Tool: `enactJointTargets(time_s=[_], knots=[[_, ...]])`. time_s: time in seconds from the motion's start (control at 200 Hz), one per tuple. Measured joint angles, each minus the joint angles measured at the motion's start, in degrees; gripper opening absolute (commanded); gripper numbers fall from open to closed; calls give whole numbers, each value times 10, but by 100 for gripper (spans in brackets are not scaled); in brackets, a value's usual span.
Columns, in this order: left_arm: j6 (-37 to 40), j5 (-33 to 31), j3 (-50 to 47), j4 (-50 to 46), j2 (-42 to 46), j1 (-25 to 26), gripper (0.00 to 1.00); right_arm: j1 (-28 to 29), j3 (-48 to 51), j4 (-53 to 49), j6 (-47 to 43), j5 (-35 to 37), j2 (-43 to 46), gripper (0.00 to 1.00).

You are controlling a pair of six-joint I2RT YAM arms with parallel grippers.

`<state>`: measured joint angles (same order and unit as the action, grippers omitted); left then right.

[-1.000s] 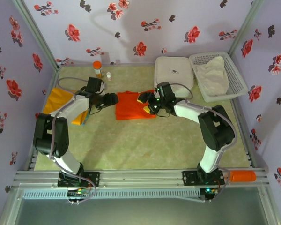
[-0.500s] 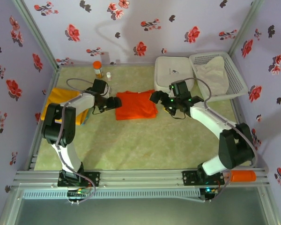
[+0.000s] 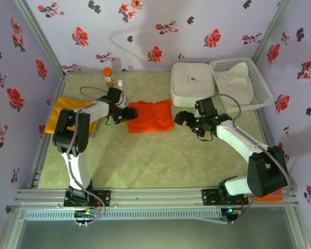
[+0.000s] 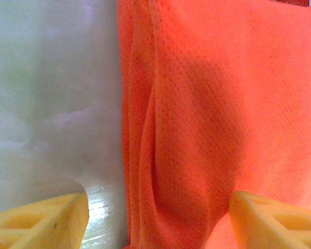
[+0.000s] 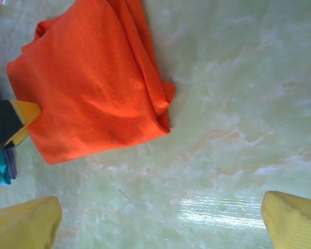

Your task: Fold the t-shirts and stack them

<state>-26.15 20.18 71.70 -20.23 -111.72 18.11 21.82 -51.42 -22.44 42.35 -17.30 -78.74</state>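
— Over on the left half of the surface (image 3: 160, 161), how is the left arm (image 3: 88, 111) posed?

— Its elbow is bent out toward the side wall. The forearm lies low and points right, which puts the left gripper (image 3: 125, 113) at the left edge of the orange-red t-shirt (image 3: 151, 115).

— Is it holding the shirt?

— No. The left wrist camera shows its fingertips (image 4: 36, 223) set apart with the shirt's folded edge lying flat between them. One finger is over bare surface, the other over cloth, and the jaws are open.

— And the right arm (image 3: 238, 140)?

— It rises at the right side, then its forearm angles in toward the middle. The right gripper (image 3: 182, 118) is spread wide and holds nothing. It is near the shirt's right edge, not touching it.

— What does the right wrist view add?

— The shirt as a folded block with one rumpled corner, and bare surface between that gripper's own fingers.

— And the overhead view?

— The mustard t-shirt (image 3: 63, 109) lies at the far left, partly under the left arm and apart from the orange-red one. A basket (image 3: 263, 83) sits in the far right corner.
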Motion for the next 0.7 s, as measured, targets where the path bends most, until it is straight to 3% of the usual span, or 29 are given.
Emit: enactJointTargets(time_s=[0.4, 0.575, 0.7], knots=[[-5, 0, 6, -1, -7, -1, 61, -11, 5, 0, 0, -1, 0, 99], [-4, 2, 18, -3, -17, 1, 53, -13, 10, 0, 0, -3, 0, 99], [-2, 9, 25, 6, -28, 6, 42, -16, 10, 0, 0, -6, 0, 99]])
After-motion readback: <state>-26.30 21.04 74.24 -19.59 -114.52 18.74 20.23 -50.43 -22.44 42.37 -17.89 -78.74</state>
